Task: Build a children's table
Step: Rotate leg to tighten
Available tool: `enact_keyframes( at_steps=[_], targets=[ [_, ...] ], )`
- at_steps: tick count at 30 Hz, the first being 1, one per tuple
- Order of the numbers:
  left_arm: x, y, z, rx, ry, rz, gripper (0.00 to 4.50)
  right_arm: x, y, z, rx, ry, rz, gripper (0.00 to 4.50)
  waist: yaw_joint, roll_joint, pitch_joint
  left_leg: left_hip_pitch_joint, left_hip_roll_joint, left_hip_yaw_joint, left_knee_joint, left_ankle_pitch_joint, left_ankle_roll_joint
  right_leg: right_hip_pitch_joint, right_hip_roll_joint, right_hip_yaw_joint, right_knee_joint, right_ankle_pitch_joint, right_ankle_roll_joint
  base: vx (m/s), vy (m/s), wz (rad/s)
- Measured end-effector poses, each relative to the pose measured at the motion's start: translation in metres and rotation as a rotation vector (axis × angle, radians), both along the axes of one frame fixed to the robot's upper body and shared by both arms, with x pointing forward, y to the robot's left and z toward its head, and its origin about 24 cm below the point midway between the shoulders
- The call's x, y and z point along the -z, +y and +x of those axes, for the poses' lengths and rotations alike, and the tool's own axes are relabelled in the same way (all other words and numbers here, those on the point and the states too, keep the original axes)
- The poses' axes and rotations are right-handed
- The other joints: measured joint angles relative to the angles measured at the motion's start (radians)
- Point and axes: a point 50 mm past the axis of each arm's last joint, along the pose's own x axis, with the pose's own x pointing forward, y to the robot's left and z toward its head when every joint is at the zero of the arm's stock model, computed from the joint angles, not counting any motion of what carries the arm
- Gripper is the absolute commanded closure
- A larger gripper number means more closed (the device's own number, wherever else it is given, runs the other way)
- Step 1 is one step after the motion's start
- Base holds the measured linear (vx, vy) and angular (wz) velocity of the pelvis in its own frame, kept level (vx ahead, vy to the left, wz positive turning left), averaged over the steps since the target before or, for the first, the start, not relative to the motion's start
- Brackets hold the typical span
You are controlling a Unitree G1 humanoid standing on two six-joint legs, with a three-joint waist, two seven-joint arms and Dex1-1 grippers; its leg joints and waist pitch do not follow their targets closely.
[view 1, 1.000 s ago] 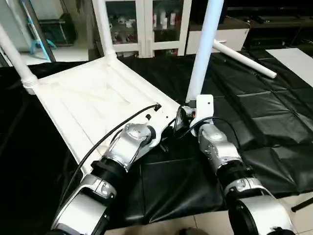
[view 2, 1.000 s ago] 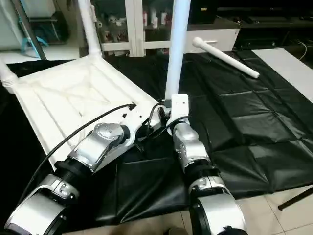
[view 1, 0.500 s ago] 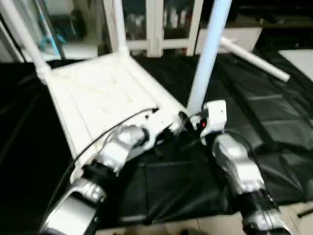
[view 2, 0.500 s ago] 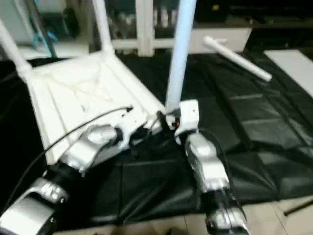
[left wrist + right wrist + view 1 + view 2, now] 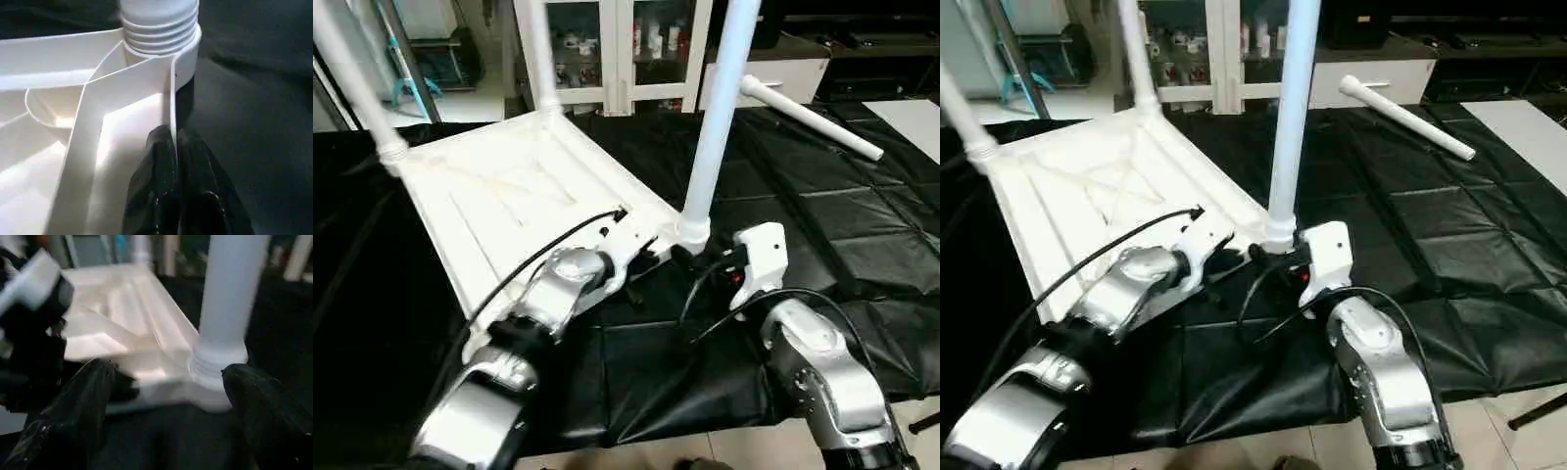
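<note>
The children's table lies upside down: a white ribbed tabletop [image 5: 524, 201] on the black cover. Three white legs stand in its corner sockets, the nearest one [image 5: 717, 117] at the near right corner. A fourth leg [image 5: 813, 119] lies loose at the back right. My left gripper [image 5: 174, 144] is shut on the tabletop's thin edge wall, just short of the nearest leg's socket [image 5: 164, 41]. My right gripper [image 5: 168, 367] stands open, its fingers [image 5: 90, 396] wide apart and a little back from the base of that leg [image 5: 230, 298], touching nothing.
The black-covered work table [image 5: 862, 225] stretches to the right, its near edge just behind my forearms. A white cabinet with glass doors [image 5: 626, 49] stands beyond the far edge. A black cable [image 5: 548, 250] loops over my left forearm.
My right gripper has opened wider and drawn back from the base of the near leg, which stays upright in its socket. The left gripper has kept its hold. The camera has shifted.
</note>
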Motion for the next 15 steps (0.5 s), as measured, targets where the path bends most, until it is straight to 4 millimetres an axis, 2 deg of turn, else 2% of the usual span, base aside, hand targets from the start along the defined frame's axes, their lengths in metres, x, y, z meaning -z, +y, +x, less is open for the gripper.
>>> enact_keyframes(
  at_steps=[3,6,7,8,10,15],
  targets=[
    [-0.003,-0.005,0.005,-0.089,0.015,-0.079,4.50,0.002,-0.005,-0.001,0.035,0.026,-0.011,0.64,-0.002,0.001,0.000,-0.009,-0.001,0.000,0.000,-0.002,0.002,-0.003,0.000,0.000,-0.005,0.009,-0.001,0.000,0.000,0.00],
    [-0.005,-0.007,0.007,-0.129,0.014,-0.147,4.50,0.003,-0.007,-0.001,0.045,0.036,-0.015,0.64,0.006,0.002,-0.001,-0.012,0.001,-0.001,-0.001,-0.001,0.011,-0.008,0.000,-0.003,-0.005,0.015,0.000,0.080,-0.007,0.04],
    [-0.006,-0.007,0.007,-0.135,0.016,-0.160,4.07,0.002,-0.007,-0.001,0.045,0.039,-0.015,0.64,0.008,0.002,-0.001,-0.013,0.002,-0.001,-0.001,-0.002,0.012,-0.011,0.000,-0.003,-0.005,0.015,0.000,0.052,-0.016,-0.01],
    [-0.007,-0.006,0.008,-0.142,0.018,-0.173,3.96,0.002,-0.007,-0.002,0.044,0.037,-0.016,0.64,0.010,0.002,-0.001,-0.015,0.002,0.000,-0.001,-0.002,0.013,-0.014,0.001,-0.003,-0.004,0.015,0.000,0.052,-0.016,-0.01],
    [-0.010,-0.005,0.010,-0.161,0.015,-0.227,3.94,0.001,-0.008,-0.002,0.051,0.038,-0.018,0.64,0.015,0.001,0.000,-0.019,0.002,0.000,0.000,-0.002,0.014,-0.020,0.001,-0.003,-0.002,0.015,0.000,0.000,0.000,0.00],
    [-0.021,0.007,0.015,-0.188,-0.044,-0.243,3.56,0.003,-0.009,-0.002,0.058,0.056,-0.025,0.64,0.028,0.001,0.000,-0.016,0.002,0.002,0.006,-0.002,0.013,-0.018,0.000,0.000,0.004,0.015,0.000,0.000,0.000,0.00]
  ],
)
